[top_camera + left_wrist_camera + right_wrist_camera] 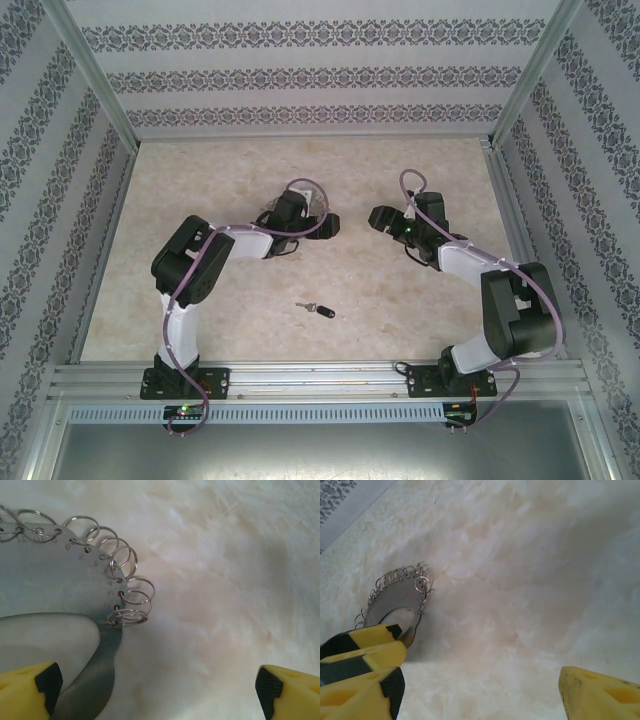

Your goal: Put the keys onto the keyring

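Observation:
The keyring [60, 580] is a grey metal plate with numbered holes, its rim fringed with small silvery split rings [135, 592]. It lies on the table under my left gripper [160, 692], which is open; its thin tail runs down beside the left fingertip [40, 687]. Only part of the keyring shows in the top view, under my left gripper [305, 215]. My right gripper [480, 695] is open and empty, with the keyring [400, 595] ahead and to its left. The key [316, 309], silver blade and black head, lies alone nearer the arm bases.
The tabletop [230, 320] is pale and marbled, walled by patterned panels [300, 75] and aluminium posts. My right gripper [385, 218] sits a short gap to the right of the left one. An aluminium rail [320, 378] runs along the near edge.

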